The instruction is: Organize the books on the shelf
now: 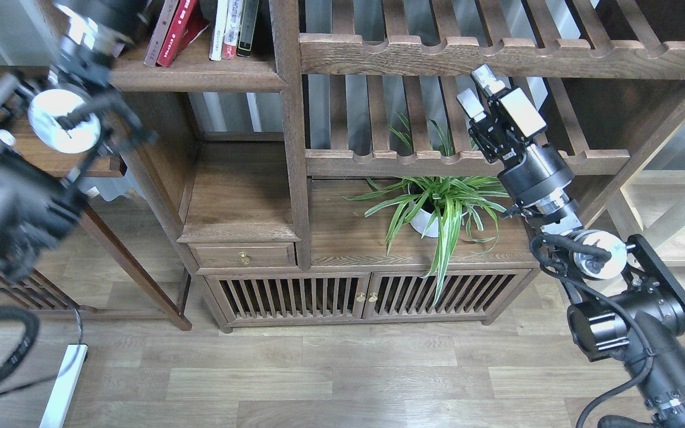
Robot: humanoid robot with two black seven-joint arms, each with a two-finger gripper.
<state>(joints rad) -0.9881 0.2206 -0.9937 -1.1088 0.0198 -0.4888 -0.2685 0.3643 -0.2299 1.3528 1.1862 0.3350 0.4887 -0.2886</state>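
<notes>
1. No title or brand can be read: the spines at the top edge are too small and cut off by the frame
2. The books (179, 30) stand on the shelf (194, 74) at the upper left; only their lower ends show
3. Their long axes run up and down, and the red and maroon ones lean with their tops to the right; a pale one just left of them leans the same way
4. Just to their right stand thin white, red and dark spines (233, 30), nearly upright, close against the post
5. The shelf is a dark-brown board with a moulded front edge
6. The left gripper (107, 12) sits at the shelf's left end beside the books, blurred and partly out of frame; I cannot tell how its jaws stand
7. The right gripper (477, 89) is raised before the slatted rack (497, 56), well apart from the books, its jaws apart and holding nothing
8. A potted plant (437, 205) stands below that gripper
</notes>
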